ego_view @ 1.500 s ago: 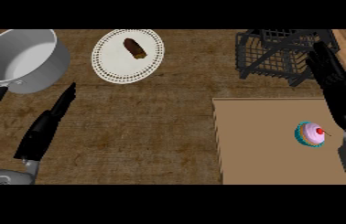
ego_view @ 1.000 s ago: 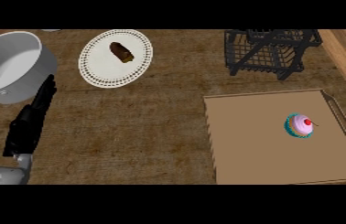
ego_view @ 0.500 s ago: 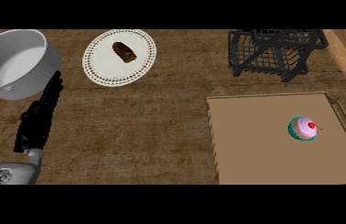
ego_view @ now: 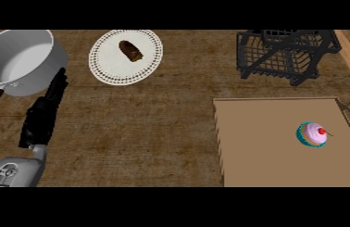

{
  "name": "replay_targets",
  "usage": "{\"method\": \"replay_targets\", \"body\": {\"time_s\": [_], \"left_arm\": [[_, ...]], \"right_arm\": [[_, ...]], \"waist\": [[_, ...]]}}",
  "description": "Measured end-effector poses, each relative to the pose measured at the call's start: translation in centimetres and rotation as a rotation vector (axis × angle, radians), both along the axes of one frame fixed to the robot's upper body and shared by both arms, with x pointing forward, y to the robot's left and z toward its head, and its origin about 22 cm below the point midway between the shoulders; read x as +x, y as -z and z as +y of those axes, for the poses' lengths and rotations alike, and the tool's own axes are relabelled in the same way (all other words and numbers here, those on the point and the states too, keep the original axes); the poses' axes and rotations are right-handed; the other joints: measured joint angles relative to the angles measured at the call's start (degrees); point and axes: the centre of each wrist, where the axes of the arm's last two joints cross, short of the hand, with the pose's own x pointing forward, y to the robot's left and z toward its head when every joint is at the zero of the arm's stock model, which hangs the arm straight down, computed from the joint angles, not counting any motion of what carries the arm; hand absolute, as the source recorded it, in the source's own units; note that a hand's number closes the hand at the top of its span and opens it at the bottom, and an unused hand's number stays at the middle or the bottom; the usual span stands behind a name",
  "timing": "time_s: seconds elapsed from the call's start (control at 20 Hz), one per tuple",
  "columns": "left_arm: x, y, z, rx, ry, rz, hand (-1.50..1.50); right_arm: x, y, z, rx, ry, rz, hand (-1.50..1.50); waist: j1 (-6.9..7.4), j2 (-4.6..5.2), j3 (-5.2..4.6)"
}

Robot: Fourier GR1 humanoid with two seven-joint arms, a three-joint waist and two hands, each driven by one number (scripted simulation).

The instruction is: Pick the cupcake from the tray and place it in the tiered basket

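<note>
cupcake (ego_view: 314, 134) on tray (ego_view: 259, 147), right side, unmoved | wire tiered basket (ego_view: 284, 54) beyond tray | left hand (ego_view: 44, 112) fingers straight beside pot (ego_view: 27, 59), barely shifted | right hand out of view

The tray (ego_view: 273, 147) lies at the near right of the tabletop (ego_view: 150, 129), with the cupcake (ego_view: 314, 134) on its right part. The tiered basket (ego_view: 284, 54) stands behind the tray, apart from it. The plate (ego_view: 109, 66) lies somewhat left of centre, carrying a small item (ego_view: 130, 50), possibly a pastry. The pot (ego_view: 27, 59) stands left of the plate. The left hand (ego_view: 44, 115) lies just before the pot.
</note>
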Motion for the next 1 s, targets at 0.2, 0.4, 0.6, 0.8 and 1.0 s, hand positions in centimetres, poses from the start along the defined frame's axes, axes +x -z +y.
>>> {"method": "replay_targets", "body": {"time_s": [0.2,0.4,0.6,0.8,1.0], "left_arm": [[0.2,0.2,-0.3,-0.001,0.008,0.006,0.0],[0.8,-0.2,-0.8,0.0,0.015,0.004,0.0],[0.7,-0.3,-0.7,-0.003,0.011,0.006,0.0],[0.4,0.5,-0.7,-0.003,0.006,0.005,0.0],[0.2,0.7,-0.4,-0.002,0.002,0.011,0.0]], "right_arm": [[1.9,-1.3,1.5,-0.014,0.012,0.079,-1.5],[3.9,-0.9,2.3,-0.001,0.023,0.168,-1.5],[5.7,0.0,3.5,0.015,0.016,0.239,-1.5],[6.6,1.2,4.6,0.004,0.002,0.289,-1.5],[6.7,2.4,5.1,-0.008,-0.009,0.327,-1.5]], "waist": [[0.37,0.02,0.03],[0.57,0.05,0.07],[0.7,0.03,0.07],[0.45,-0.01,0.1],[0.14,-0.08,0.1]]}}
